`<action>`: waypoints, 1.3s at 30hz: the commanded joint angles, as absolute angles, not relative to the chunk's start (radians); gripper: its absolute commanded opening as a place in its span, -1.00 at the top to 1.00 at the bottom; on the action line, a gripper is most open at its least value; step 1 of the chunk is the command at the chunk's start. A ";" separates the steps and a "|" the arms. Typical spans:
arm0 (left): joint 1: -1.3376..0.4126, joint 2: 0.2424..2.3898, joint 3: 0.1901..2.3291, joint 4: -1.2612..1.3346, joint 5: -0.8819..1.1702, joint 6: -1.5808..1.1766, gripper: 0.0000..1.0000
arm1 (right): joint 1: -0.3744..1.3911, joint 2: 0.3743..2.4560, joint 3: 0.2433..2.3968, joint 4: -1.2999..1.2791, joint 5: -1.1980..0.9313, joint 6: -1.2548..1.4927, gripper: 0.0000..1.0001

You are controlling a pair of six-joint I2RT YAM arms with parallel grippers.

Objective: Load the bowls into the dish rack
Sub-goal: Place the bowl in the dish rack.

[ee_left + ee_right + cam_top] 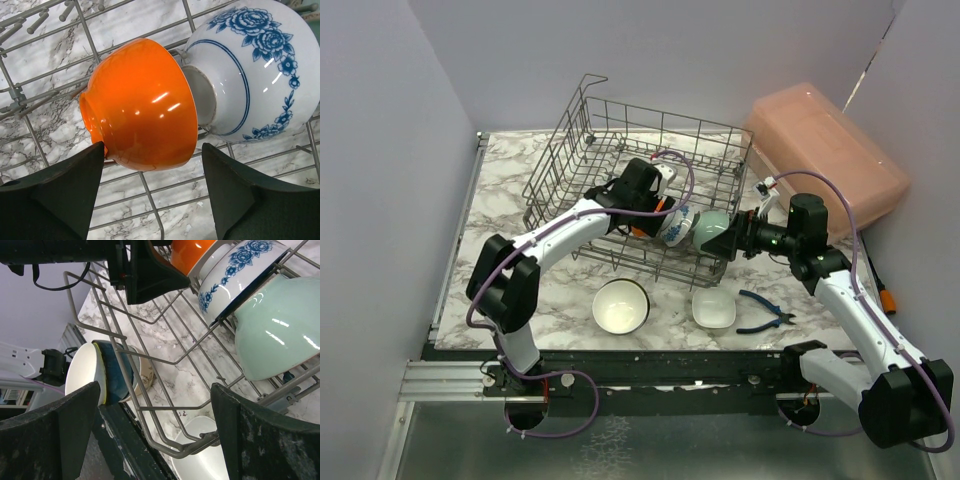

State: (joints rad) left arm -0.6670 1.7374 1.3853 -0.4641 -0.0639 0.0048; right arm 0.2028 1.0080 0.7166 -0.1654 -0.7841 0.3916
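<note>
Bowls (678, 226) inside dish rack (560, 165)

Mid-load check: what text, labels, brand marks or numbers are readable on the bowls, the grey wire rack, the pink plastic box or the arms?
No text reads in any view.
Blue-patterned white bowl: painted flowers only, no lettering.
Marble tabletop: a tiny dark mark shows through the grey wire dish rack in the right wrist view, too small to read.
</note>
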 commanded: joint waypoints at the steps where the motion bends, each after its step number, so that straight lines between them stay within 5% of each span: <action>1: -0.664 1.771 1.423 -0.463 -0.105 0.004 -0.56 | 0.199 1.009 0.705 -0.147 -0.814 0.383 -0.92; 16: -0.621 1.755 1.418 -0.444 -0.077 -0.066 -0.30 | 0.199 0.973 0.710 -0.196 -0.784 0.369 -0.92; 21: -0.621 1.728 1.409 -0.428 -0.044 -0.061 -0.59 | 0.199 0.914 0.721 -0.253 -0.737 0.351 -0.92; 39: -0.611 1.313 1.118 -0.076 -0.007 -0.046 -0.96 | 0.199 0.639 0.651 -0.437 -0.414 0.508 -0.93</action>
